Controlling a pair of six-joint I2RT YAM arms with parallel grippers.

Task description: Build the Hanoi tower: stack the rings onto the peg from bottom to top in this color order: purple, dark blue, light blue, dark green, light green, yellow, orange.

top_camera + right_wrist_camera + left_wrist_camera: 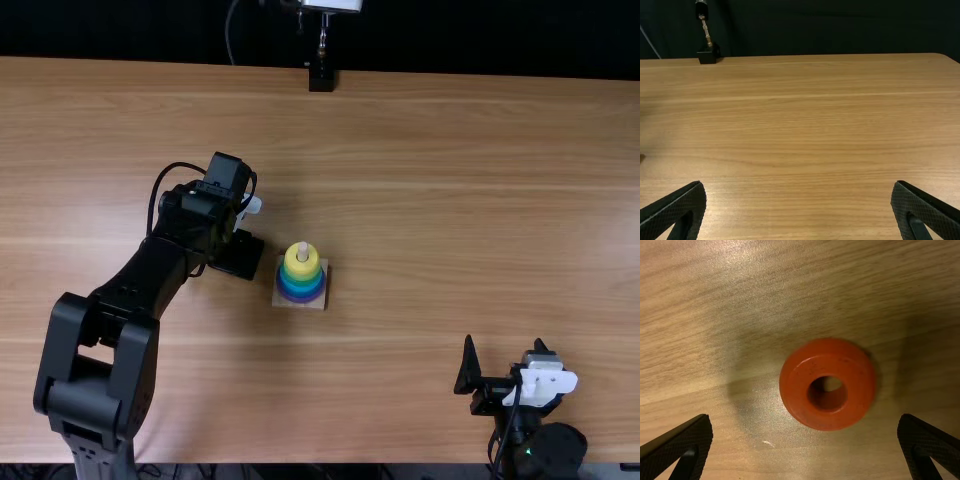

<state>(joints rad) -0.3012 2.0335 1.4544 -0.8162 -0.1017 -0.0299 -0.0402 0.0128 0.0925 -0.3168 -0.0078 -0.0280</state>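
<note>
My left gripper [238,235] is over the table left of the wooden base [312,303] in the top view, pointing down. Its fingers stand open in the left wrist view, where the gripper [806,419] has the orange ring [855,390] lying flat on the wood just beyond and between its fingertips, untouched. On the peg [303,251] sits a stack topped by the yellow ring [302,268], with green, blue and purple rings [301,297] below. My right gripper [504,342] is open near the table's front edge; the right wrist view has the gripper [798,184] with nothing between its fingers.
A black stand [321,78] is at the table's far edge, also in the right wrist view as a small black block [708,55]. The tower stands close on the right of the left gripper. A dark cloth [840,27] hangs behind the table.
</note>
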